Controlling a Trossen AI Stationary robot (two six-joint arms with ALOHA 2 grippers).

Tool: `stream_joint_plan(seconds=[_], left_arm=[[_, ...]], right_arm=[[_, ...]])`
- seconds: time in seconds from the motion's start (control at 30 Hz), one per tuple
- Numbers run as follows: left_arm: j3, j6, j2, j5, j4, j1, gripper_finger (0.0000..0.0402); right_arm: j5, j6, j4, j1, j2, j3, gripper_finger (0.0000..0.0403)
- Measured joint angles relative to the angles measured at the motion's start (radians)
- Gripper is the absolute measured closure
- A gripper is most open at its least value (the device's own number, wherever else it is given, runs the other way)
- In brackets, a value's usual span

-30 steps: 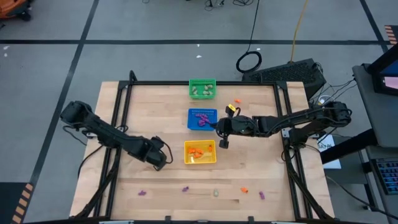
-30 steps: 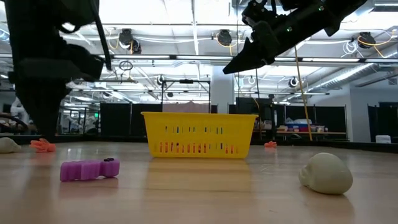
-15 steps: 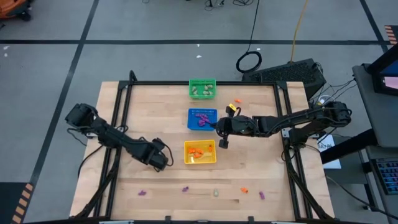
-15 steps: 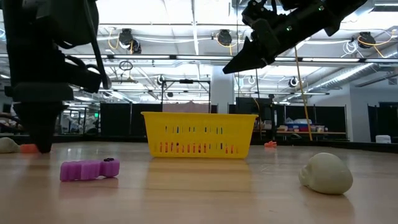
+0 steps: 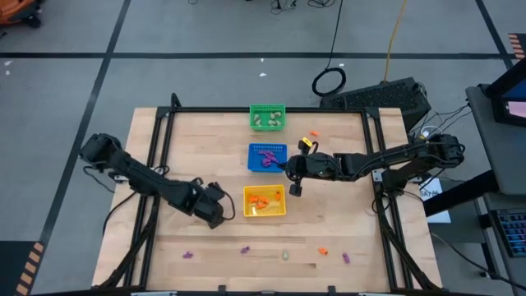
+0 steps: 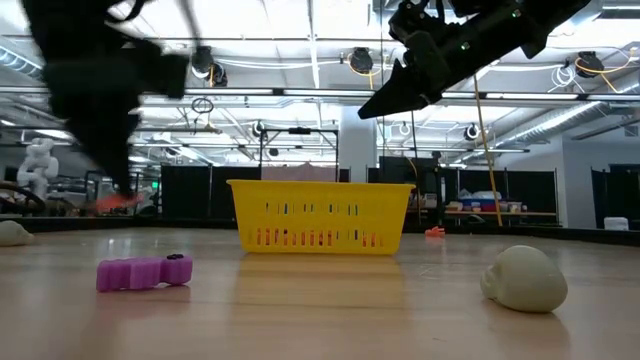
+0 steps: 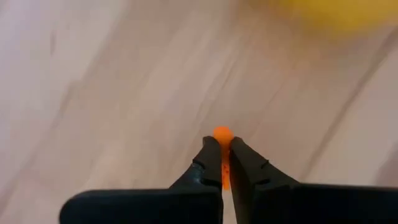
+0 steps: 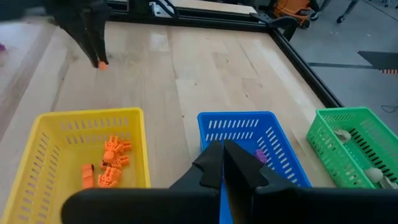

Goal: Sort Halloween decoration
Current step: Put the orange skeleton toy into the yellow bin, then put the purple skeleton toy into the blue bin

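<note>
My left gripper (image 5: 215,215) hangs over the wood just left of the yellow basket (image 5: 264,201), shut on a small orange trinket (image 7: 222,134). The low view shows that trinket (image 6: 120,200) off the tabletop. My right gripper (image 5: 293,191) is shut and holds nothing; it hangs with its tips at the right edge of the blue basket (image 5: 267,157). The yellow basket holds orange trinkets (image 8: 112,158), the blue basket purple ones, and the green basket (image 5: 267,117) pale ones. My left gripper pinches the orange trinket between its two fingertips (image 7: 210,155). The trinket's rounded end (image 7: 222,132) sticks out just past the tips. The fingers come from above, slanting down, and the trinket is lifted clear of the table.
Loose trinkets lie along the near edge: purple ones (image 5: 187,255) (image 5: 244,250) (image 5: 345,258), a pale one (image 5: 285,255) and an orange one (image 5: 322,251). Another orange one (image 5: 313,134) lies right of the blue basket. A black frame (image 5: 164,115) borders the table.
My left gripper came down on the orange trinket lying on the table left of the yellow basket and took hold of it. It has then risen and rolled a little. The trinket is now lifted clear of the wood.
</note>
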Motion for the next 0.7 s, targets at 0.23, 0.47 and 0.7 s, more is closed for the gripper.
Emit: stream_joint_plan(seconds=[0.23,0.47,0.7], left_arm=[[0.005,0.218,-0.054,-0.047,0.442,0.047,0.0398],[0.005,0.377,0.084,0.018,0.701,0.155,0.0399],[0.004,0.455,0.138,0.101,0.722,0.207,0.0401]], right_arm=[[0.000,0.000,0.000,0.000,-0.010,0.000,0.0403],[0.000,0.000,0.000,0.000,-0.025,0.000,0.0403],[0.000,-0.001,-0.011,0.000,-0.026,0.000,0.0403]])
